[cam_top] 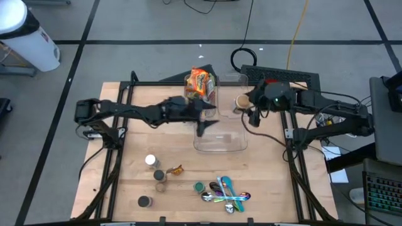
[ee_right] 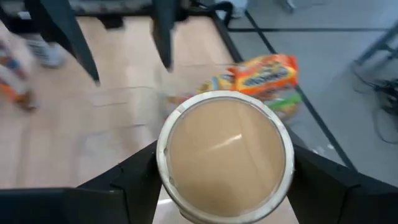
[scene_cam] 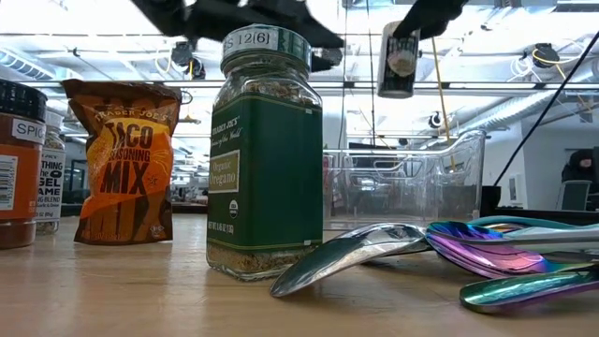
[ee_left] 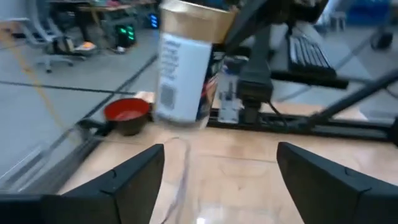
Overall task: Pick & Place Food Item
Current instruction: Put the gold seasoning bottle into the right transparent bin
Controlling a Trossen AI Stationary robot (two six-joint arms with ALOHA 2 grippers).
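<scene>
The wooden counter (cam_top: 264, 182) carries a clear plastic bin (cam_top: 221, 135) near the middle of its far edge, and the work is going on over that bin. The right arm reaches in from the counter's right edge, and the right gripper (ee_right: 225, 186) has its jaws closed on a tan-lidded seasoning jar (ee_right: 224, 155), one dark finger on each side of it; the low view shows the jar hanging clear of the counter, above the bin. The left gripper (cam_top: 202, 125) hovers above the bin's left side with its jaws spread wide and nothing between them, and its wrist view looks straight at the jar held aloft. A bright snack bag (cam_top: 200, 83) sits at the bin's far left corner, seemingly resting against or just inside its wall. Toward the near edge lie the untouched items: a taco seasoning packet (scene_cam: 122, 161), an oregano jar (scene_cam: 265, 154), a few smaller spice jars (cam_top: 153, 177) and a cluster of iridescent spoons (cam_top: 227, 194). The step in hand looks like the carry-and-place of the jar into the bin, or possibly a hand-over to the waiting left arm. Next, the jar needs to come down inside the bin's walls, clear of the snack bag, before the jaws let go, with the left gripper kept out of its path.
</scene>
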